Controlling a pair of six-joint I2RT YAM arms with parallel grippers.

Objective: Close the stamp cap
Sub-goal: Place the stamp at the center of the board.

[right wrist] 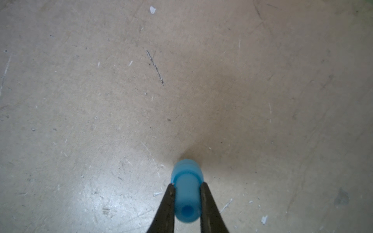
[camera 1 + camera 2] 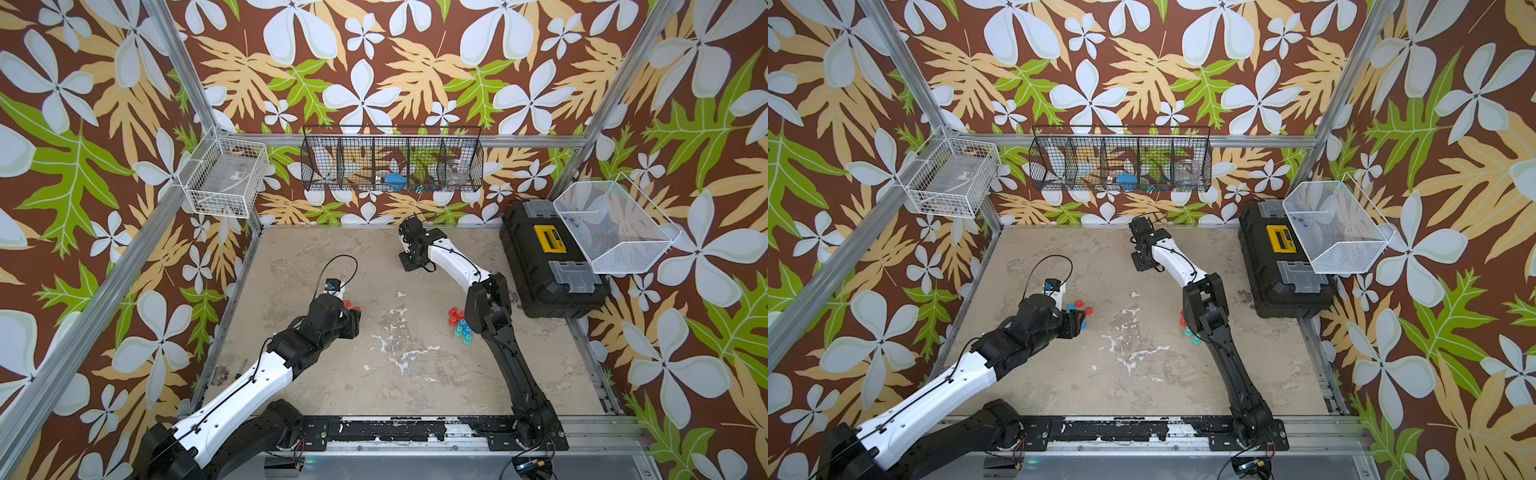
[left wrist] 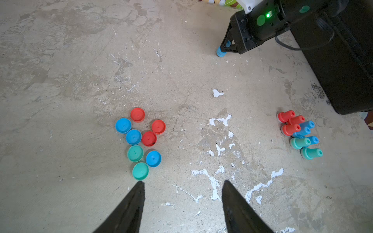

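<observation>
Right wrist view gives me the clearest look: the right pincer [image 1: 187,184] is pinching the blue stamp [image 1: 186,201] by its narrow handle, one fingertip pressed on each side. The stamp stands nearly upright, its wider end down toward the bench [image 1: 121,90]. I cannot tell whether that end actually touches the surface.

From the left wrist view I see the same stamp [image 3: 221,52] poking out below the right pincer [image 3: 226,48], with the black case [image 3: 339,70] just behind that arm. The left pincer [image 3: 184,182] is spread wide above bare bench [image 3: 60,100] and has nothing between its fingertips. Just ahead of one fingertip lies a teal cap [image 3: 140,171], the nearest of the loose caps [image 3: 133,137]. These are red, blue and teal, packed close together and lying flat. Well apart from them, near the case, the other stamps [image 3: 298,133] stand bunched in the same three colours, handles up.

In both top views the right arm reaches to the upper middle of the frame, close to the back edge of the bench [image 2: 415,374]. Its pincer is turned downward and hides the blue stamp. The left arm sits left of centre, over the loose caps [image 2: 1077,306], of which only a few show. The bunched stamps [image 2: 459,322] sit right of centre, partly behind the right arm. The black case [image 2: 552,266] lies along the right edge of the bench.
</observation>
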